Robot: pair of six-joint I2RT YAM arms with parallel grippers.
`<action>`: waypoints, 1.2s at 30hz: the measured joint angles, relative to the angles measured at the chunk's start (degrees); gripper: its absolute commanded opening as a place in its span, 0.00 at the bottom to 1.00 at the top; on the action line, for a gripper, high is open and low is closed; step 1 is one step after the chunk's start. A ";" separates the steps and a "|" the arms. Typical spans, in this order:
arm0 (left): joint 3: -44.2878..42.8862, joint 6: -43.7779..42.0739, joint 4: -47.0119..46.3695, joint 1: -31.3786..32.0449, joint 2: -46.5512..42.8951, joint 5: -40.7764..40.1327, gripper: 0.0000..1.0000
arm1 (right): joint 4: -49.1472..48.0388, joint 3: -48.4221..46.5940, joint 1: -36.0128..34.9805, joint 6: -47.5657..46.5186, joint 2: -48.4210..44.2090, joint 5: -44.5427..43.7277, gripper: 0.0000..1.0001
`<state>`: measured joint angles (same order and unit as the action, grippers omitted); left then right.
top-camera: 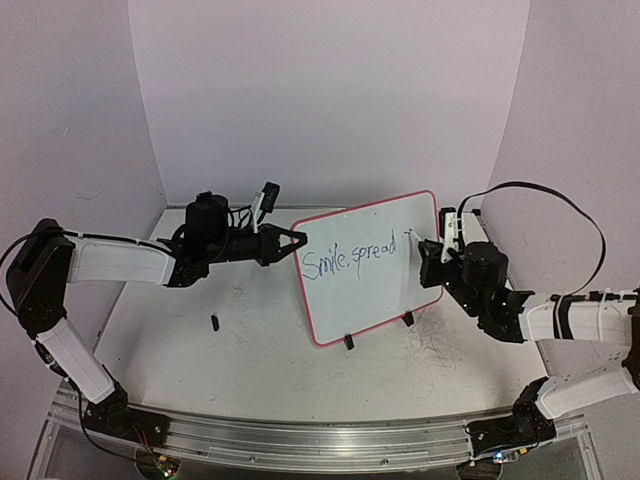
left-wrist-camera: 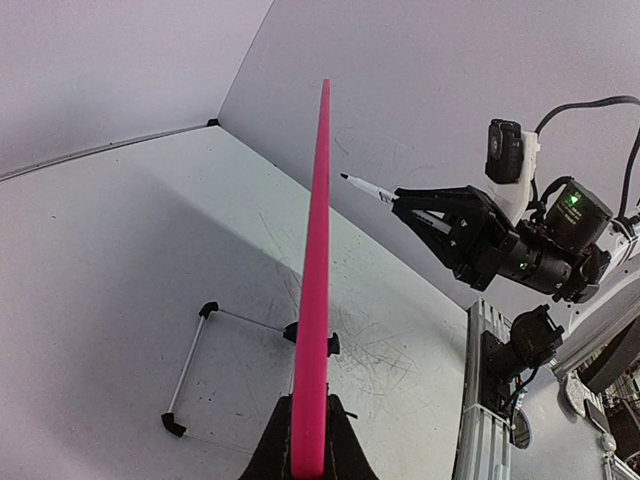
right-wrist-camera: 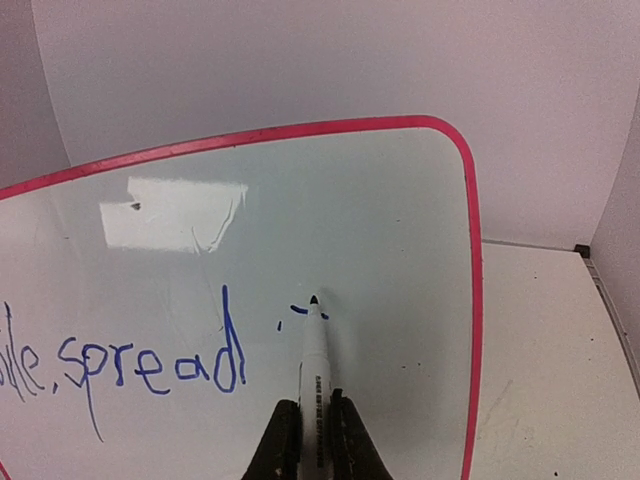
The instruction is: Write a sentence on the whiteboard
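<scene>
One whiteboard stands tilted on the surface on two black clip feet. The left end effector is clamped on its left rim. The right end effector is closed around one marker, whose tip meets the board. The sentence shows two blue words, "Smile, spread", plus one small stroke. One dark cap lies apart.

The whiteboard stands tilted on the table on two black feet (one near each lower corner). The left gripper pinches its left edge. Blue writing reads "Smile, spread". The right gripper holds a pen to the board just past the last word. A small dark cap lies well left.
</scene>
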<state>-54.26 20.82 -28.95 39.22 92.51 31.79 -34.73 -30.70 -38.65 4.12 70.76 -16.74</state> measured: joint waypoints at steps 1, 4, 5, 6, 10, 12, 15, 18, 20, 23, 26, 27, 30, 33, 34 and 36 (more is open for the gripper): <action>0.00 0.00 0.00 0.00 0.00 0.02 0.00 | 0.15 0.01 0.00 0.08 -0.02 0.19 0.00; 0.00 0.00 0.00 0.00 0.00 0.02 0.00 | 1.14 0.13 0.00 0.26 0.03 0.93 0.00; 0.00 0.00 0.00 0.00 0.00 0.00 0.00 | 1.53 0.13 0.00 0.29 0.11 1.20 0.00; 0.00 0.00 0.00 0.00 0.00 0.02 0.00 | 1.83 0.13 0.00 0.33 0.20 1.33 0.00; 0.00 0.00 0.00 0.00 0.00 0.02 0.00 | 2.77 0.17 0.00 0.41 0.53 1.75 0.00; 0.00 -0.02 0.00 0.00 0.00 0.02 0.00 | 2.76 0.17 0.00 0.39 0.55 1.89 0.00; 0.00 -0.02 0.00 0.00 0.00 0.02 0.00 | 2.59 0.17 0.00 0.39 1.08 2.16 0.00; 0.00 0.03 0.01 0.00 0.00 -0.04 0.00 | 2.59 0.17 0.00 0.37 2.06 2.51 0.00; 0.00 0.09 0.04 0.00 0.00 -0.08 0.00 | 2.35 0.17 0.00 0.37 2.29 2.55 0.00; 0.00 0.12 0.05 0.00 0.00 -0.10 0.00 | 2.19 0.17 0.00 0.39 2.40 2.44 0.00; 0.00 0.13 0.07 0.00 0.00 -0.09 0.00 | 2.18 0.17 0.00 0.49 2.43 1.70 0.00; 0.00 0.11 0.07 0.00 0.00 -0.09 0.00 | 2.21 0.17 0.00 0.57 2.43 1.13 0.00; 0.00 0.09 0.06 0.00 0.00 -0.07 0.00 | 2.22 0.17 0.00 0.67 2.47 -0.12 0.00; 0.00 0.09 0.04 0.00 0.00 -0.07 0.00 | 2.20 0.14 0.00 0.67 2.73 -0.93 0.00; 0.00 0.10 0.06 0.00 0.00 -0.08 0.00 | 2.18 0.07 0.00 0.66 2.87 -1.05 0.00; 0.00 0.15 0.10 0.00 0.00 -0.16 0.00 | 2.15 -0.05 0.00 0.65 3.12 -1.14 0.00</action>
<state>-54.26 20.97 -28.85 39.22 92.51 31.63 -32.59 -30.75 -38.65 4.78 73.88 -17.88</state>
